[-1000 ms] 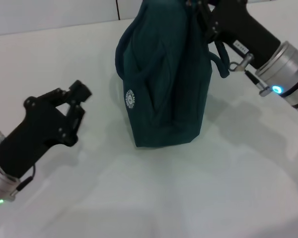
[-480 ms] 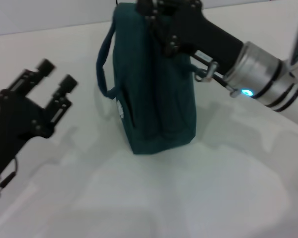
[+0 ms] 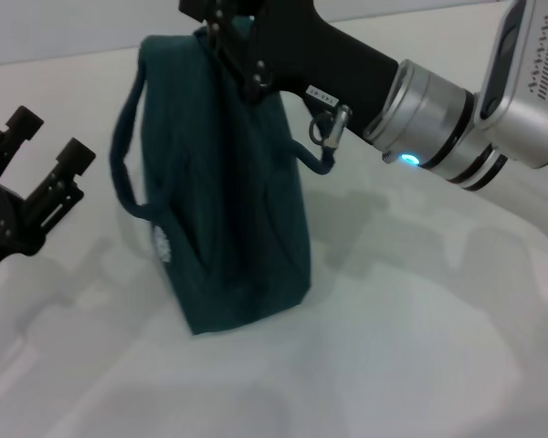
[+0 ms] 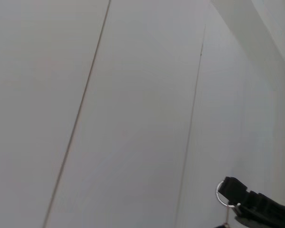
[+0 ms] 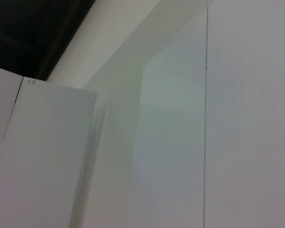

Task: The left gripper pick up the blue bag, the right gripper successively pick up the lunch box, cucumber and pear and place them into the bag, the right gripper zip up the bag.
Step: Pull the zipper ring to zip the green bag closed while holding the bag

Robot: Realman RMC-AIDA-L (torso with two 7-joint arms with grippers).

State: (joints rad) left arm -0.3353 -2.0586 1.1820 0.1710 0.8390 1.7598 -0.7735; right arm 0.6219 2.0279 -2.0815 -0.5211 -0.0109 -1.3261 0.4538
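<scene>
Atop the upright blue bag, the white-labelled right claw grips.

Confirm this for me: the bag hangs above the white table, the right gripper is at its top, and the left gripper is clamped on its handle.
Not quite. In the head view the left gripper is off to the bag's side, jaws open, holding nothing. The rest holds: the bag hangs above the white table with the right gripper at its top.
</scene>
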